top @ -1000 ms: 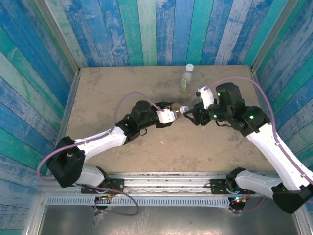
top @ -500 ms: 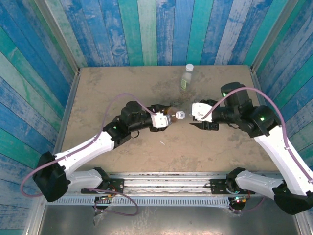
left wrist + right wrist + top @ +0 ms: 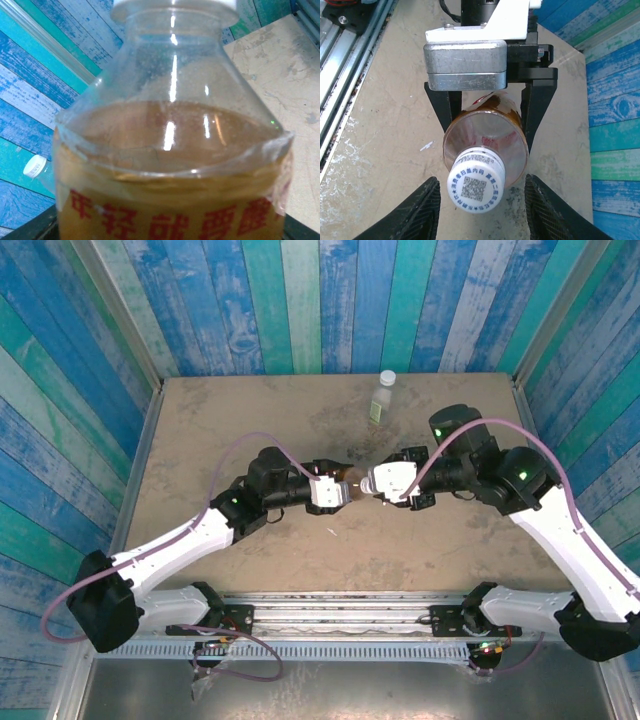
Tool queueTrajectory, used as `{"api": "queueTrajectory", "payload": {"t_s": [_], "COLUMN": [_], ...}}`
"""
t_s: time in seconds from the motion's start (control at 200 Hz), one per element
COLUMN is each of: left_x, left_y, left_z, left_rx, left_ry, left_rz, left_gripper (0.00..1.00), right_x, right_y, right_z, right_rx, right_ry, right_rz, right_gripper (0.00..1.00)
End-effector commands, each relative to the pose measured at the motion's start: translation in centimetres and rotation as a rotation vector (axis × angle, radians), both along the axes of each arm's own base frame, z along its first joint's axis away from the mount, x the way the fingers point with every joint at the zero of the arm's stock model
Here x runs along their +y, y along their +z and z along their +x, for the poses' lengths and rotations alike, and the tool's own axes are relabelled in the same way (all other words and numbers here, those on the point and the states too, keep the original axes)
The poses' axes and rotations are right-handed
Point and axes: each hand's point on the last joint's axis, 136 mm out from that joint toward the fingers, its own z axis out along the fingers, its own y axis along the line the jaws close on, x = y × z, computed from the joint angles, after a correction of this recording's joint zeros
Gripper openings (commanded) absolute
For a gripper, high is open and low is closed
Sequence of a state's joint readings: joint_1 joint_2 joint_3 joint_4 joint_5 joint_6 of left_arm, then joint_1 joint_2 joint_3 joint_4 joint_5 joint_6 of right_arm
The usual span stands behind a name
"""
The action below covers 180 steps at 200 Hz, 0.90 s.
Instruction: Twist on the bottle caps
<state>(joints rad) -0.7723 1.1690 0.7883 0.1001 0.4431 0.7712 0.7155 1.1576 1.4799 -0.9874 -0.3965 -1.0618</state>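
My left gripper (image 3: 338, 488) is shut on the amber bottle (image 3: 345, 478) with red lettering, held off the table on its side, neck pointing right. In the right wrist view its black fingers (image 3: 537, 107) clamp the bottle's body (image 3: 485, 132). A white bottle cap (image 3: 476, 187) printed with a QR code sits on the neck. My right gripper (image 3: 482, 212) faces it end-on, open, one fingertip on each side of the cap with gaps. The left wrist view has the amber bottle (image 3: 170, 165) up close. A pale, green-labelled bottle (image 3: 381, 402) stands capped at the back.
A thin white scrap (image 3: 333, 532) lies on the tan table (image 3: 220, 430) near the front. Blue and green plank walls (image 3: 90, 390) close in three sides. A metal rail (image 3: 340, 605) runs along the near edge, behind the arm bases.
My right gripper has moved left to the capped neck and its jaws have narrowed. The left arm has shifted slightly, still holding the amber bottle.
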Motion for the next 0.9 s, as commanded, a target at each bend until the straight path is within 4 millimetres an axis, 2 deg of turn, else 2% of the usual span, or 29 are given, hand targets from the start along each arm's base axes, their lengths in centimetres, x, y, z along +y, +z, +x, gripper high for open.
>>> {"api": "queueTrajectory", "payload": {"t_s": [0.0,0.125,0.216,0.316,0.486,0.596,0.687,0.787,0.897], "left_x": [0.0,-0.1,-0.2,-0.2,0.5,1.6,2.2,2.8,2.9], "left_y": [2.2,2.3,2.0,1.9,1.7,1.6,1.7,1.6,0.8], "left_z": [-0.4,-0.3,-0.4,-0.1,2.4,4.4,5.3,5.8,5.8], "left_rx": [-0.041,-0.04,-0.037,-0.042,-0.055,-0.097,-0.134,-0.161,-0.196], "left_ry": [-0.022,-0.023,-0.027,-0.02,0.118,0.24,0.301,0.348,0.35], "left_rz": [-0.035,-0.037,-0.032,-0.024,0.008,0.033,0.044,0.06,0.1], "left_gripper": [0.6,0.6,0.6,0.6,0.58,0.56,0.56,0.57,0.58], "right_x": [0.2,0.0,0.1,0.3,0.5,1.7,2.4,1.8,0.7], "right_y": [-0.2,-1.0,-0.9,-0.8,-1.1,-0.7,0.0,0.6,-0.2], "right_z": [0.1,0.7,0.6,0.4,0.6,1.3,3.1,5.0,6.1], "right_rx": [-0.001,0.002,0.013,0.025,0.103,0.26,0.429,0.582,0.725], "right_ry": [0.011,-0.011,-0.012,-0.009,-0.076,-0.224,-0.441,-0.685,-0.894], "right_rz": [-0.024,-0.058,-0.052,-0.039,-0.011,0.125,0.307,0.489,0.606], "right_gripper": [0.46,0.42,0.29,0.26,0.23,0.12,0.05,0.04,0.01]}}
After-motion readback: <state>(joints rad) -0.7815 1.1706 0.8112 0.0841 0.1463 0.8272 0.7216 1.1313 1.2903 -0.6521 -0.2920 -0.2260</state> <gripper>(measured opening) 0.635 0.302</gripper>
